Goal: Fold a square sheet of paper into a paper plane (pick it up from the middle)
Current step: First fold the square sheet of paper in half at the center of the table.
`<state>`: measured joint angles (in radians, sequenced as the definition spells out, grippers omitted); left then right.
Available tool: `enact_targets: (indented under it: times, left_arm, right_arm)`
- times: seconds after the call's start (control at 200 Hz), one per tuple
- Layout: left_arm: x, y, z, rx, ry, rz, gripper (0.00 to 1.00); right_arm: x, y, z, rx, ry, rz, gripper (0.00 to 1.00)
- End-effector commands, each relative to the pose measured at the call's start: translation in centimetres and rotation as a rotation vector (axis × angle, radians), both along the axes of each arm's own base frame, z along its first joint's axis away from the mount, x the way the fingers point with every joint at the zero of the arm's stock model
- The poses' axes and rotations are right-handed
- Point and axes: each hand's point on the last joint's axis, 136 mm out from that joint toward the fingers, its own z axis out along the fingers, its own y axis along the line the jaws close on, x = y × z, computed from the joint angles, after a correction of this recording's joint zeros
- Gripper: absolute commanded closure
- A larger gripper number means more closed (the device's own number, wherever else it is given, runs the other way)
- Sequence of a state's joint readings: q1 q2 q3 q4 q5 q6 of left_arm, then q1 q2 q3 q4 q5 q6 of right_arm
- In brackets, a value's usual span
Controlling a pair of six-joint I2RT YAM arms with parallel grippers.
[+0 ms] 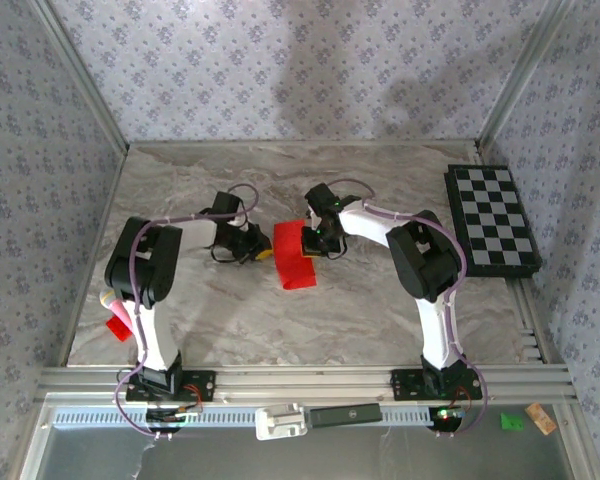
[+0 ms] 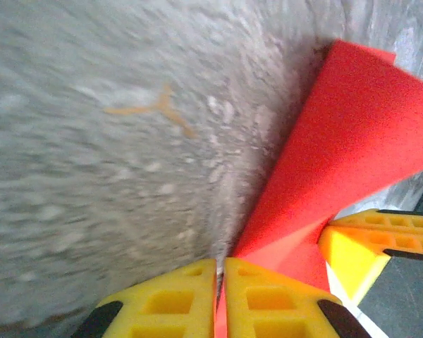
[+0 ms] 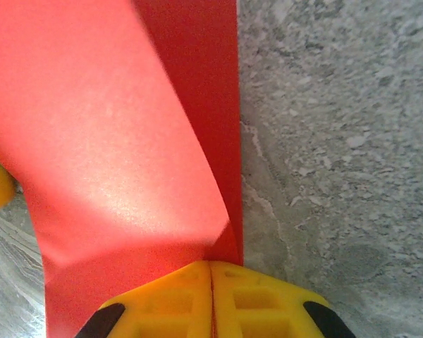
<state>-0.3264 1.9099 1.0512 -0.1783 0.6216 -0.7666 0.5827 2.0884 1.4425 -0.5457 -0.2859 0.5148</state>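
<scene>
We pinch the sheet of paper (image 1: 296, 262) from one side: left gripper (image 1: 265, 251) open beside its left edge, right gripper (image 1: 314, 243) on its right.

Black-and-white arms (image 1: 158, 340), purple cables (image 1: 464, 262), yellow ribbed fingers (image 2: 162, 306)

Pale wallpaper with a small floral pattern covers the walls (image 1: 280, 70). The grey marbled surface (image 1: 370, 310) lies between aluminium rails (image 1: 310, 380), in soft light.

L-wrist: table (image 2: 92, 176) blurred | R-wrist: paper (image 3: 106, 141) cropped top/left; creases prob. hidden
</scene>
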Motion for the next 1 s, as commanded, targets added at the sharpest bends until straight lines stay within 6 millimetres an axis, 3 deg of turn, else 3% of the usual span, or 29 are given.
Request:
enact_targets:
  times: [0.0, 0.14, 0.335, 0.505, 0.71, 0.84, 0.994]
  left_arm:
    - [0.0, -0.9, 3.4, 0.008, -0.107, -0.085, 0.89]
    - [0.0, -4.1, 5.0, -0.019, -0.171, -0.173, 0.88]
    - [1.7, -5.1, 2.1, -0.002, -0.115, -0.136, 0.88]
    - [2.8, -3.6, 0.2, 0.029, -0.099, -0.08, 0.89]
    - [4.0, 1.6, -1.7, 0.073, -0.099, 0.018, 0.89]
    - [5.2, 3.3, -0.2, 0.06, -0.132, 0.058, 0.89]
    - [5.4, 1.0, 4.7, -0.02, -0.224, 0.015, 0.89]
  right_arm:
    - [-4.0, -7.8, -7.4, -0.364, 0.156, -0.043, 0.91]
    - [-4.2, -7.7, -7.5, -0.356, 0.165, -0.044, 0.91]
    - [-4.3, -7.7, -7.6, -0.354, 0.168, -0.042, 0.91]
    - [-4.4, -7.7, -7.6, -0.356, 0.17, -0.039, 0.92]
    - [-4.5, -8.0, -7.8, -0.366, 0.174, -0.037, 0.92]
    - [-4.6, -8.2, -7.9, -0.37, 0.176, -0.037, 0.92]
    - [-4.5, -8.3, -7.8, -0.371, 0.173, -0.042, 0.92]
